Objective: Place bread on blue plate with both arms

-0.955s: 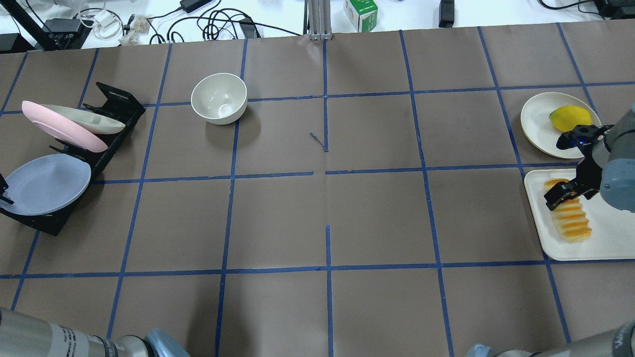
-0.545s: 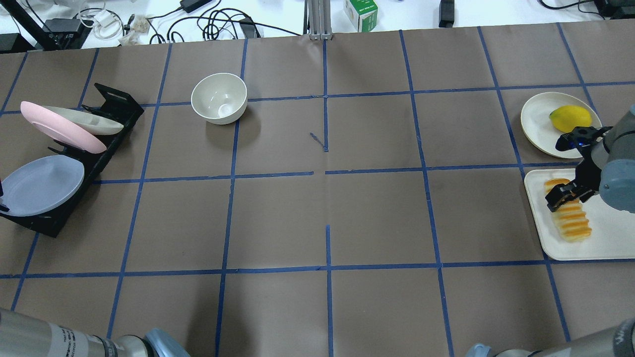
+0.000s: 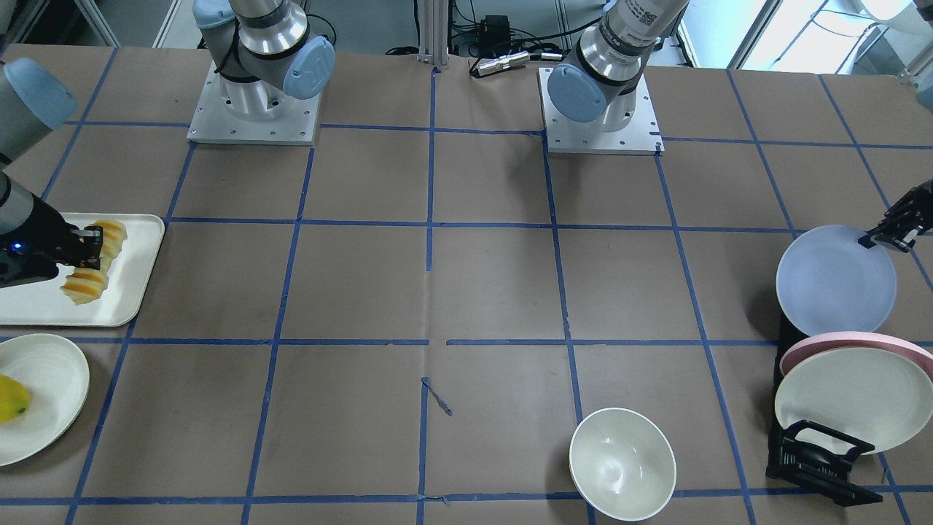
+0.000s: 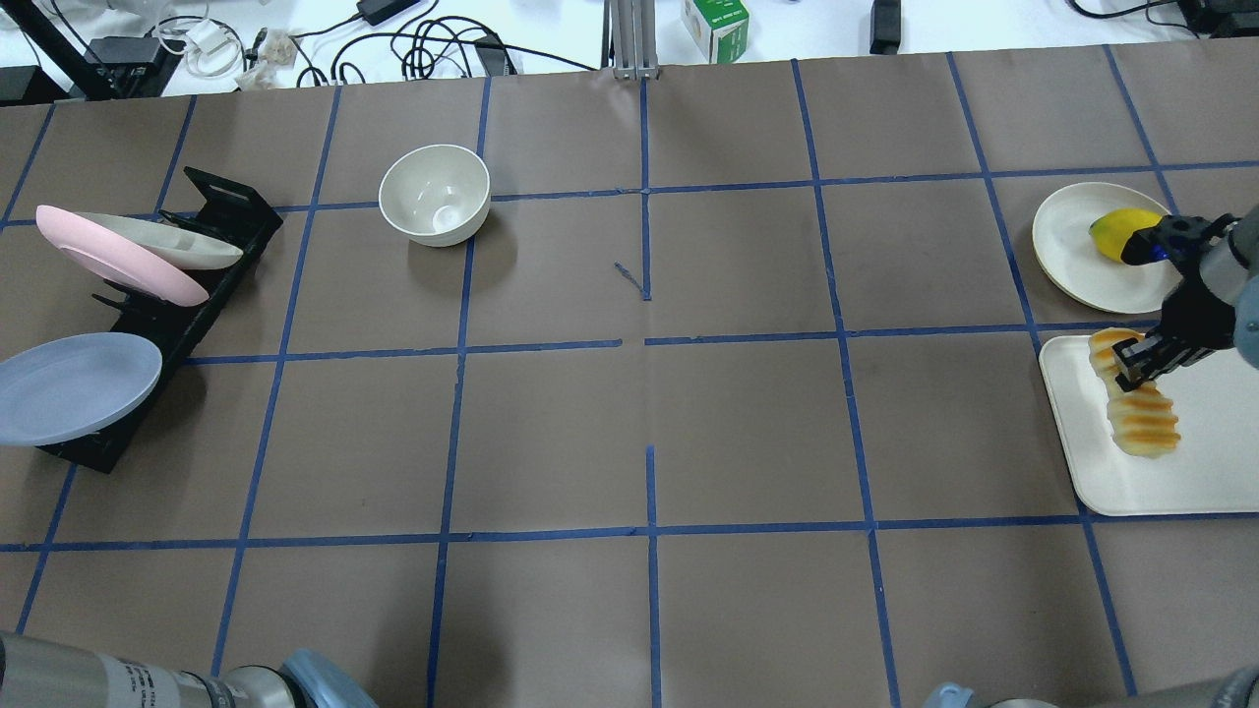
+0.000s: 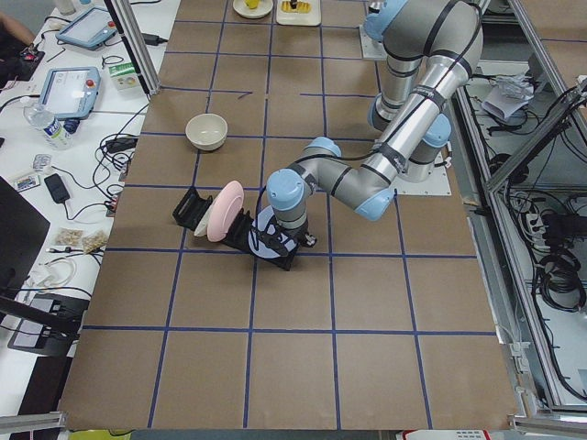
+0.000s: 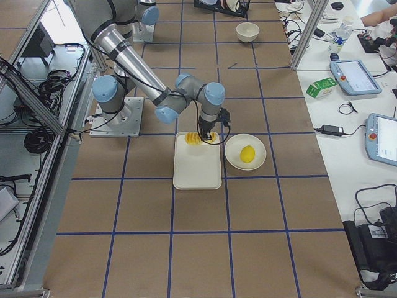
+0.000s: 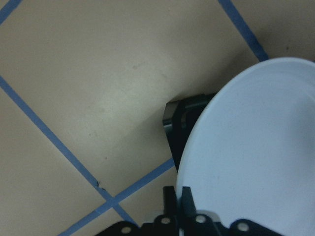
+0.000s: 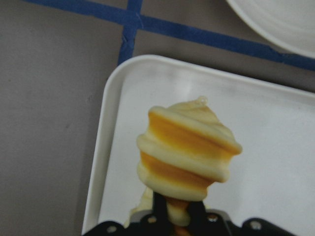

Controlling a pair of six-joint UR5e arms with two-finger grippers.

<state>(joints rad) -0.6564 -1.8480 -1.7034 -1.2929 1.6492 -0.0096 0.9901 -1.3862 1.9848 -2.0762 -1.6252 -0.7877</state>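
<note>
A: Where do we see the bread (image 4: 1146,418)?
B: Over the white tray (image 4: 1180,482), with the right gripper (image 4: 1131,366) clamped on it near its middle.
A: And the left gripper (image 3: 872,239)?
B: We see it pinched tight on the rim of the blue plate (image 3: 834,281), at the end of the black rack (image 3: 816,456).

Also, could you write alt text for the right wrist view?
The right gripper is shut on the bread, a ridged orange loaf, over a white tray. Brown paper with blue tape and part of a cream plate lie beyond.
</note>
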